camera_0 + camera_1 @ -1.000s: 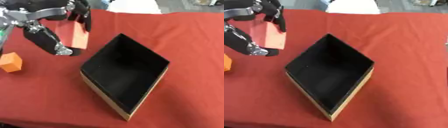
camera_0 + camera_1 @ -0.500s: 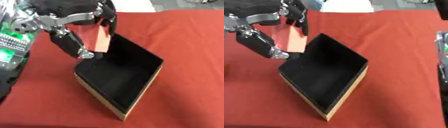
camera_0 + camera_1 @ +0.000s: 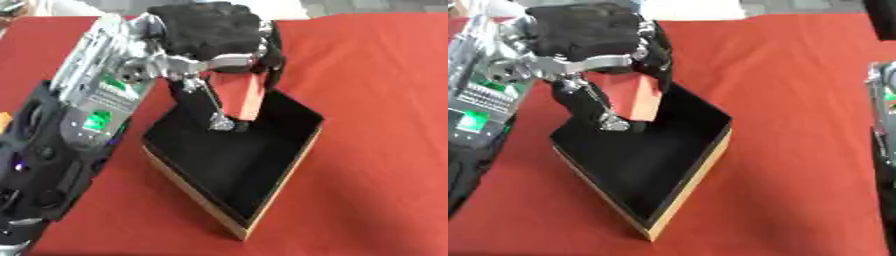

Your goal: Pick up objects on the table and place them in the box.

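Observation:
My left hand (image 3: 210,30), black with silver fingers (image 3: 203,97), is shut on a flat salmon-red block (image 3: 245,95). It holds the block upright over the far left corner of the open box (image 3: 188,195), with the block's lower end just inside the rim. The box is black inside with tan outer walls and sits cornerwise on the red cloth. Nothing shows on its dark floor. At the right edge of the right eye view stands a dark and silver part of my right arm (image 3: 883,110); the hand's pose cannot be made out.
My left forearm (image 3: 87,120), silver and black with green lights, fills the left side and hides the table there. A sliver of orange (image 3: 3,120) peeks out at the left edge. Red cloth (image 3: 376,100) spreads right of the box.
My left hand has carried the salmon-red block rightward from beside the box to over its far left corner. The forearm now covers the orange cube's spot. The camera has also shifted.

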### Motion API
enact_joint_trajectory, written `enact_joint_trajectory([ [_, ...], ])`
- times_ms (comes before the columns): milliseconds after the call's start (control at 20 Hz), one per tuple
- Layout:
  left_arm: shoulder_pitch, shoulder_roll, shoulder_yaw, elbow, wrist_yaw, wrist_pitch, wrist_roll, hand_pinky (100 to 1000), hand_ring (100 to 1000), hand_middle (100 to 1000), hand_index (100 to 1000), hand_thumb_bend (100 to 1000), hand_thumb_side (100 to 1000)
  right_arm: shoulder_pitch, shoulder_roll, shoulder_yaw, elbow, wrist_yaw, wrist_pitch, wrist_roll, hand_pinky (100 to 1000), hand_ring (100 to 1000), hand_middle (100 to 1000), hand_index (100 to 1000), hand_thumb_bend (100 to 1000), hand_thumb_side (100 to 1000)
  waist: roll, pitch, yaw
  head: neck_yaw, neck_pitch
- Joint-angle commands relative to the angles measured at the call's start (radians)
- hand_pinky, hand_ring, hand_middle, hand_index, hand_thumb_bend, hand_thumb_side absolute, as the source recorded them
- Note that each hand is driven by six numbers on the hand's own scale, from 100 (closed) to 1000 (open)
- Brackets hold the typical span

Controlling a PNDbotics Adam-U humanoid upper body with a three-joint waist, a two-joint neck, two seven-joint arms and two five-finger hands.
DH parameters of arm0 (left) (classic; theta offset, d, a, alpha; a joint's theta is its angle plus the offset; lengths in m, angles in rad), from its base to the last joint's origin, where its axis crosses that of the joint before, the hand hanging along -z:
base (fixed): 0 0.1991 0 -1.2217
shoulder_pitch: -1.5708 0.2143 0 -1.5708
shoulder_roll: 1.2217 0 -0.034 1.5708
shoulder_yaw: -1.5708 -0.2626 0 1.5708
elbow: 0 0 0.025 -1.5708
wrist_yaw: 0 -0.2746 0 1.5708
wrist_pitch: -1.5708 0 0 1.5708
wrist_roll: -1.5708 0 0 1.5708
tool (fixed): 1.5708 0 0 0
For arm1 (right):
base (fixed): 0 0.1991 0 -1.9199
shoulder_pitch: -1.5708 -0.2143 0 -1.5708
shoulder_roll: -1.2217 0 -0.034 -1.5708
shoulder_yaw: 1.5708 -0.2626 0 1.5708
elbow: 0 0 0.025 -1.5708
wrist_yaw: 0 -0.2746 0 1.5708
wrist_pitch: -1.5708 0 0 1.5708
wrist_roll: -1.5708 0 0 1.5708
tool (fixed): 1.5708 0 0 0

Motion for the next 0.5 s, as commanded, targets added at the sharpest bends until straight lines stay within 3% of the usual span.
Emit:
enact_joint_trajectory([
  [50,-0.008,-0.016,-0.007,0.035,-0.026,-0.014,0.007,134,376,431,602,315,100,-0.013,-0.019,-0.003,-0.017,-0.011,-0.001,0.002,818,701,644,813,100,680,-0.001,-0.012,-0.004,0.002,0.005],
  [400,0.018,-0.034,-0.038,0.123,-0.054,-0.042,0.006,211,430,478,652,319,100,-0.015,-0.02,-0.003,-0.017,-0.017,0.001,0.002,818,700,643,813,100,680,-0.001,-0.002,-0.009,0.004,0.005],
  [500,0.021,-0.036,-0.045,0.136,-0.057,-0.055,0.0,301,489,540,706,351,100,-0.015,-0.02,-0.004,-0.017,-0.017,0.0,0.001,818,700,642,813,100,680,-0.001,-0.001,-0.01,0.004,0.005],
])
